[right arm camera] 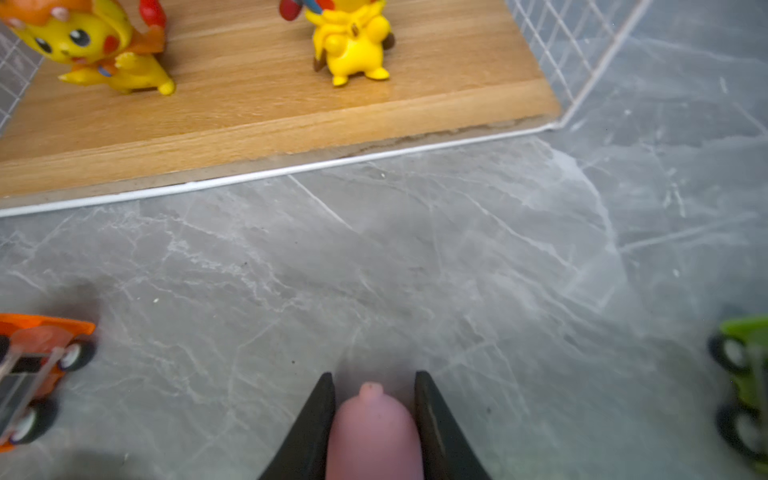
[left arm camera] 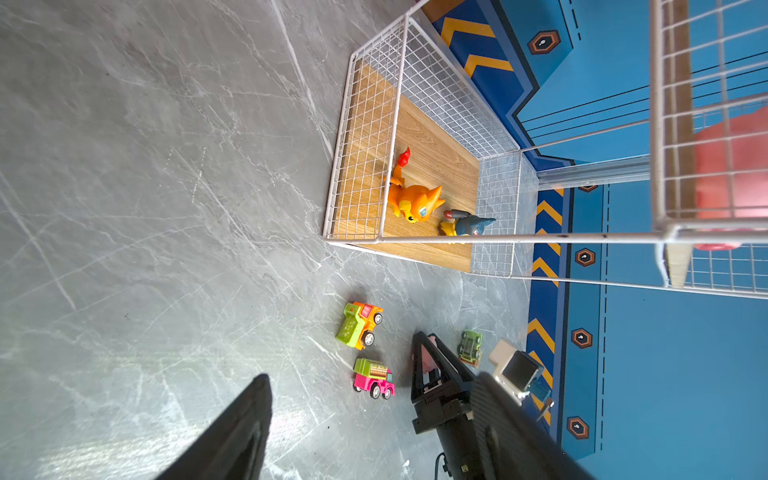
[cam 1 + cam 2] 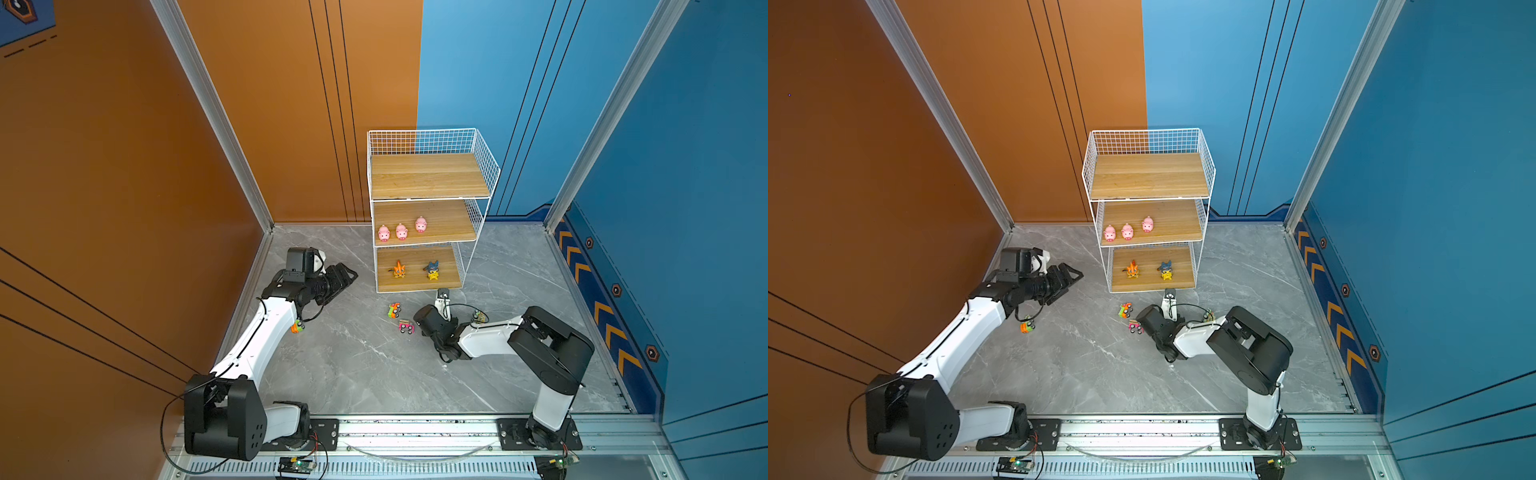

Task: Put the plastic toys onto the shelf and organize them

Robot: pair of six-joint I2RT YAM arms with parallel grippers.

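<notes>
My right gripper (image 1: 374,386) is shut on a pink pig (image 1: 372,432), low over the floor just in front of the shelf (image 3: 428,176). In both top views that gripper (image 3: 424,316) hides the pig. Three pink pigs (image 3: 401,231) stand on the middle board. On the floor lie a lime-and-orange car (image 3: 394,310), a pink car (image 3: 406,326), a green car (image 3: 480,316) beside the right arm and an orange car (image 3: 296,326) beside the left arm. My left gripper (image 3: 347,276) hangs open and empty, left of the shelf.
An orange flame-topped figure (image 3: 399,270) and a blue-and-yellow figure (image 3: 432,271) stand on the bottom board. The top board (image 3: 1148,176) is bare. Wire grid closes the shelf's sides and back. Walls enclose the grey floor (image 3: 353,365).
</notes>
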